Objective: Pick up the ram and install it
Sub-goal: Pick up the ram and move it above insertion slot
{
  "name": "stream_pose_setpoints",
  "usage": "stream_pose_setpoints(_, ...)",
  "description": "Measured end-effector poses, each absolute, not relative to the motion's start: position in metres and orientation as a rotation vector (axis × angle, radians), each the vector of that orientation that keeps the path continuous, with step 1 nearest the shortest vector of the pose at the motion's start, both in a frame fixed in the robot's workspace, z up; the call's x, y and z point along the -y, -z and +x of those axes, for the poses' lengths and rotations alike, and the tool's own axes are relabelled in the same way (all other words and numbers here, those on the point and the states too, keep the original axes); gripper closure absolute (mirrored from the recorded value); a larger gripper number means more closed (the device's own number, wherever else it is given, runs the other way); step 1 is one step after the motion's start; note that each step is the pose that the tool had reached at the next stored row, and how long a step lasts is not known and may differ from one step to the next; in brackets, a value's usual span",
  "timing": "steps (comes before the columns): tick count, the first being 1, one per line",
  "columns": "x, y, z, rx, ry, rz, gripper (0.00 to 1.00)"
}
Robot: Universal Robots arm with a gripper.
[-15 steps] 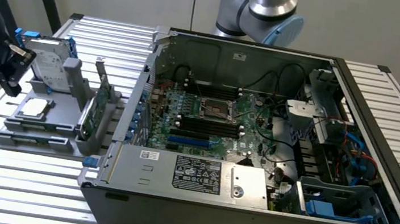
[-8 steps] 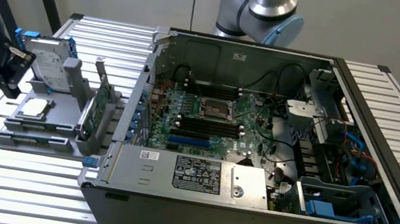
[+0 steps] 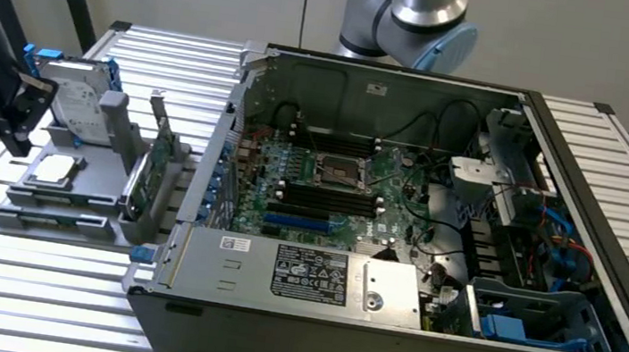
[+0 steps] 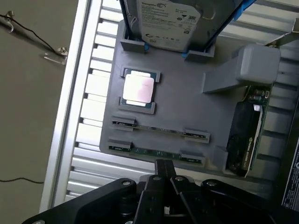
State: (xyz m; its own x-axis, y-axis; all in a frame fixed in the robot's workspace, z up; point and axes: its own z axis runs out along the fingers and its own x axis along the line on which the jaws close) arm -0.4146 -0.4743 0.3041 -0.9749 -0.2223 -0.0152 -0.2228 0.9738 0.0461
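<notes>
Two ram sticks stand on edge in clips on a grey holder tray (image 4: pixel 187 88): one ram (image 4: pixel 159 129) and a second ram (image 4: pixel 156 151) parallel to it. My gripper (image 4: pixel 164 164) is shut with nothing between its fingers, its tips well above the sticks. In the exterior view the gripper (image 3: pixel 10 134) hangs over the tray (image 3: pixel 96 194) at the exterior view's left, outside the open computer case (image 3: pixel 392 330). The motherboard's black memory slots (image 3: pixel 329 200) lie inside the case.
The tray also carries a silver hard drive (image 4: pixel 168 18) upright in a blue-edged bracket, a processor chip (image 4: pixel 138 88) and a green expansion card (image 4: pixel 247 135). Everything rests on a slatted aluminium table (image 3: pixel 25 284). The case holds cables, a power supply (image 3: pixel 302 274) and drive bays.
</notes>
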Motion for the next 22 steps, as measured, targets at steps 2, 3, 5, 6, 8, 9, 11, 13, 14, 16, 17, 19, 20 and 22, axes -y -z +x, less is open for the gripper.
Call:
stream_pose_setpoints(2,0.4743,-0.3033,-0.4146,-3.105,-0.075,-0.408,0.89)
stream_pose_setpoints(3,0.4743,-0.3029,-0.4146,-3.102,-0.075,-0.435,0.89)
stream_pose_setpoints(5,0.4743,-0.3021,-0.4146,-3.094,-0.075,-0.491,0.89)
stream_pose_setpoints(6,0.4742,-0.3017,-0.4146,-3.09,-0.075,-0.522,0.89)
stream_pose_setpoints(8,0.4743,-0.3009,-0.4146,-3.081,-0.075,-0.577,0.89)
stream_pose_setpoints(9,0.4743,-0.3005,-0.4146,-3.076,-0.075,-0.604,0.89)
stream_pose_setpoints(11,0.4742,-0.2998,-0.4146,-3.065,-0.076,-0.66,0.89)
stream_pose_setpoints(13,0.4743,-0.299,-0.4146,-3.053,-0.076,-0.718,0.89)
stream_pose_setpoints(14,0.4743,-0.2986,-0.4146,-3.047,-0.076,-0.745,0.89)
stream_pose_setpoints(16,0.4743,-0.2978,-0.4146,-3.034,-0.076,-0.8,0.89)
stream_pose_setpoints(17,0.4742,-0.2975,-0.4146,-3.027,-0.076,-0.827,0.89)
stream_pose_setpoints(19,0.4742,-0.2967,-0.4146,-3.012,-0.076,-0.884,0.89)
stream_pose_setpoints(20,0.4742,-0.2963,-0.4146,-3.004,-0.076,-0.911,0.89)
stream_pose_setpoints(22,0.4743,-0.2956,-0.4146,-2.989,-0.076,-0.965,0.89)
